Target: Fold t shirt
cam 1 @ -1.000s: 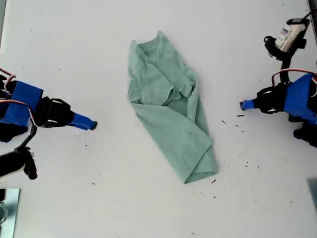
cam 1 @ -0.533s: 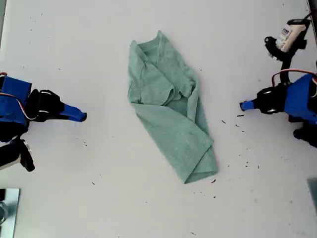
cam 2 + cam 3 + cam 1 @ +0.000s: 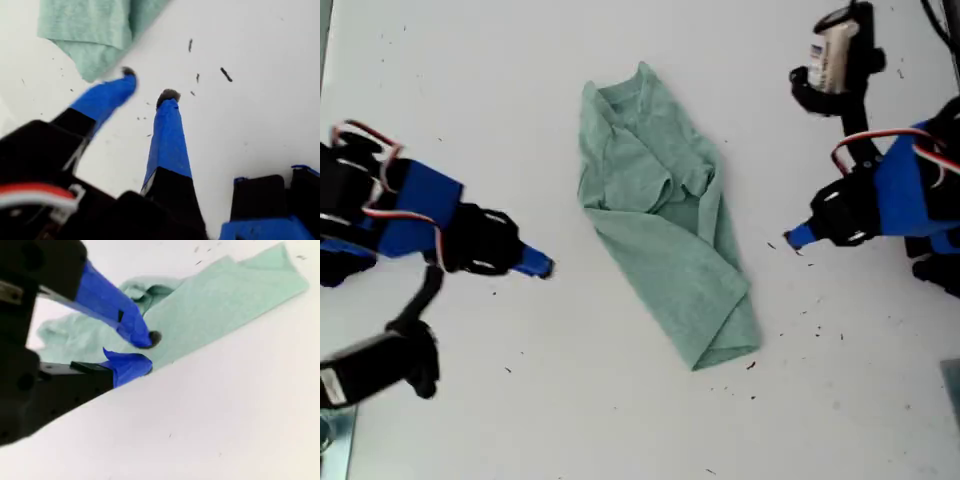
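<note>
The t shirt lies crumpled and partly folded in the middle of the white table, running diagonally, its collar end toward the exterior view's top. My first gripper hovers on the exterior view's right, a short way off the cloth. In the first wrist view its blue fingers stand open over bare table, with a corner of the t shirt just beyond them. My second gripper is on the exterior view's left, also apart from the cloth. Its jaws are narrowly open and hold nothing, and the t shirt lies behind them.
Small dark specks dot the table near my first gripper. A white-labelled black camera module rides above the first arm, and another one hangs below the second arm. A metallic object sits at the exterior view's lower left corner.
The second arm pulled back toward the exterior view's left, then reached in toward the t shirt. The first arm has edged closer to the cloth. The t shirt has not moved.
</note>
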Tool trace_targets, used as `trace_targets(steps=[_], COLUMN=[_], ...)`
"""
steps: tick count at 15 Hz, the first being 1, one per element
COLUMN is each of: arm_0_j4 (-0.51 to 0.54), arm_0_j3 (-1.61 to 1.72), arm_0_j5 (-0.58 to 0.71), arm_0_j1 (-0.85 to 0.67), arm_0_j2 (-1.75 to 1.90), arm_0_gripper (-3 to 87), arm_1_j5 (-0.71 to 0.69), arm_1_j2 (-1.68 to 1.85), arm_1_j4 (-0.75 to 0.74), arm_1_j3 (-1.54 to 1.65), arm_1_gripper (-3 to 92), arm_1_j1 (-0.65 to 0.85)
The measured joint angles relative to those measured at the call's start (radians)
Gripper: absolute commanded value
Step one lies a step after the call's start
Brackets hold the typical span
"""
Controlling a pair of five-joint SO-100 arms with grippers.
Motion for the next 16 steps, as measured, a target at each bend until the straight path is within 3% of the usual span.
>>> trace_targets(steps=[2,4,10,13,16], arm_0_j4=[0.132,0.133,0.067,0.066,0.072], arm_0_j3=[-0.566,-0.925,-1.011,-1.039,-1.081], arm_0_j5=[0.080,0.126,0.160,0.184,0.224], arm_0_j1=[0.044,0.061,0.012,-0.021,-0.038], arm_0_j2=[-0.479,-0.767,-1.015,-1.106,-1.167], arm_0_gripper=[33.5,32.4,31.1,30.5,21.5], arm_1_j5=[-0.011,-0.008,0.087,0.121,0.126], arm_1_j2=[-0.161,-0.229,-0.474,-0.486,-0.534], arm_1_j4=[0.060,0.067,0.020,-0.144,-0.382], arm_1_j3=[-0.261,-0.328,-0.298,-0.147,0.017], arm_1_gripper=[36.9,36.5,37.7,37.3,32.2], arm_1_j1=[-0.061,-0.118,-0.221,-0.238,-0.245])
